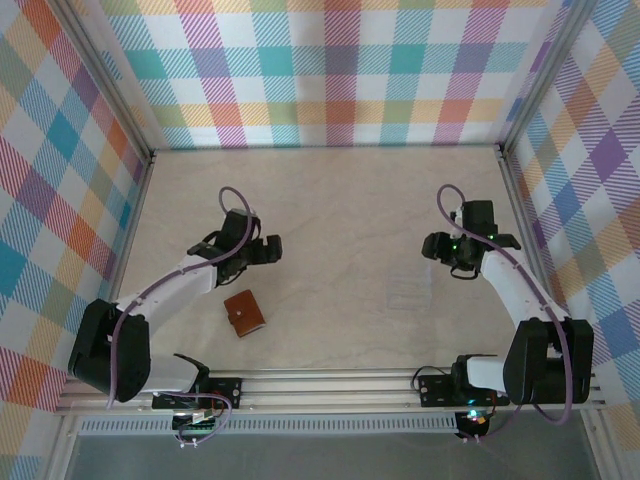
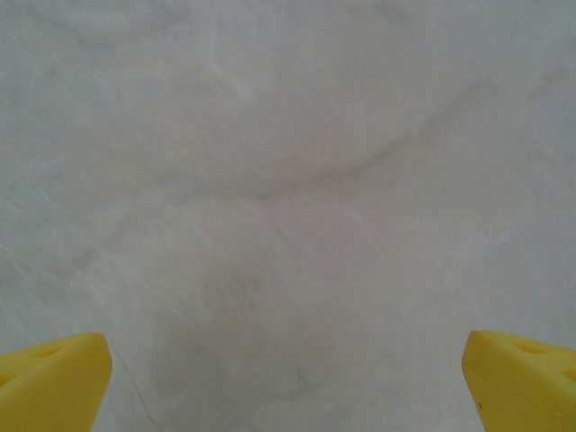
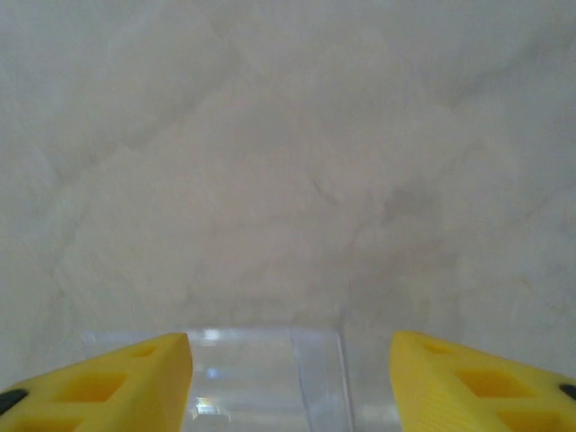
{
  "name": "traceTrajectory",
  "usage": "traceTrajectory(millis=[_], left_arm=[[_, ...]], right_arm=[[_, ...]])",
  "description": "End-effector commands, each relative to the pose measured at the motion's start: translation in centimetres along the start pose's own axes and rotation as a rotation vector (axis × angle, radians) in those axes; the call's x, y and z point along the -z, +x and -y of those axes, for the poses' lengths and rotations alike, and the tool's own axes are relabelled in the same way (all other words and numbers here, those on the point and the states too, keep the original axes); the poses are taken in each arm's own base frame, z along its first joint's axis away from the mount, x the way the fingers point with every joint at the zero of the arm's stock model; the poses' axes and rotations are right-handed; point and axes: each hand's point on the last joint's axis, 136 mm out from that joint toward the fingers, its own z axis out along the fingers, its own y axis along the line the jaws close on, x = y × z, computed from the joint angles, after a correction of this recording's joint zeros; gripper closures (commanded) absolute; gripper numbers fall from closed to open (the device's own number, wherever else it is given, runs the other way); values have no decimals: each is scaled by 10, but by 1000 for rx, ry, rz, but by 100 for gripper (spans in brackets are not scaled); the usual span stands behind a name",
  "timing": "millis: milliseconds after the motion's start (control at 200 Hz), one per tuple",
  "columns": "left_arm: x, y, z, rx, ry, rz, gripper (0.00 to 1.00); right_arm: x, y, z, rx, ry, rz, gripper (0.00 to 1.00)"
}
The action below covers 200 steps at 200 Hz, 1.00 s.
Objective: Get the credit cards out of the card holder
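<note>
The table (image 1: 340, 200) is a pale, cream-grey surface with faint marble-like veining. It is closed in on the left, far and right sides by plaid cloth walls (image 1: 340, 70) in pastel orange, teal, purple and yellow, held by light metal corner posts (image 1: 120, 100). A metal rail (image 1: 330, 385) runs along the near edge and carries both arm bases.

The card holder (image 1: 244, 313) lies shut on the near-left part of the table, a small brown leather square turned slightly askew. It sits near the left gripper (image 1: 266, 250), on that gripper's near side and apart from it, with nothing touching it.

The left arm reaches out over the left half of the table. From its wrist camera the yellow fingers (image 2: 54, 378) sit at the two bottom corners of the view, so the jaws stand spread wide with bare tabletop between them and nothing held.

The right gripper (image 1: 436, 250) hangs over the right half of the table, well apart from the card holder. A clear plastic tray (image 1: 408, 290) lies on the table just to its near side. From the right wrist camera the yellow fingers (image 3: 468, 378) stand apart, closer together than the left pair, and the tray's clear edge (image 3: 270, 369) shows in the gap below them. They do not touch it.
</note>
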Motion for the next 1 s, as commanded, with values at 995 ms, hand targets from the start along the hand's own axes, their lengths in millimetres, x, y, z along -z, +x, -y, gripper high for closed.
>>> traceTrajectory(millis=[995], left_arm=[[-8,40,-9,48,-64,-158,0]], right_arm=[[-34,26,-5,38,22,-181,89]])
